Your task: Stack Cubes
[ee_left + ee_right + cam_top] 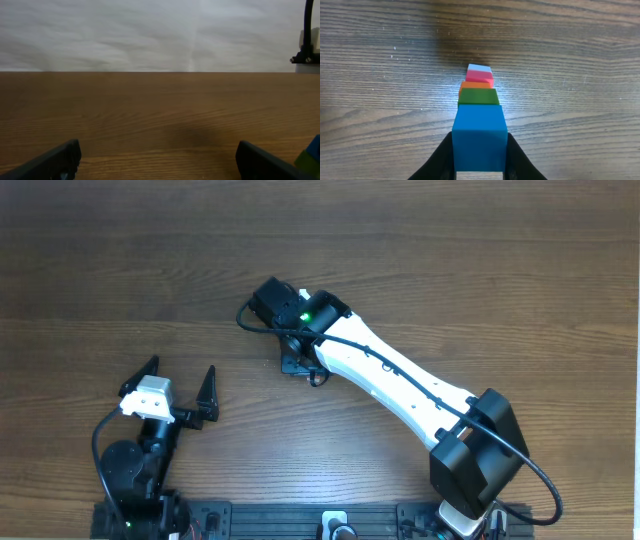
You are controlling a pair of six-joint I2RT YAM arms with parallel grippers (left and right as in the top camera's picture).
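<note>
The right hand [480,155] clamps the blue cube [480,131] by its flat sides, atop a tower [478,96] of four cubes on the surface [570,60]. The cubes look light, rigid and smooth, and the tower looks tippy. The left hand [181,370] rests spread wide, well apart.

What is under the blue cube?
A green cube, then orange, pink and a pale cube lowest, each showing only a strip. The blue cube hides the rest, and whether it touches the green one.
</note>
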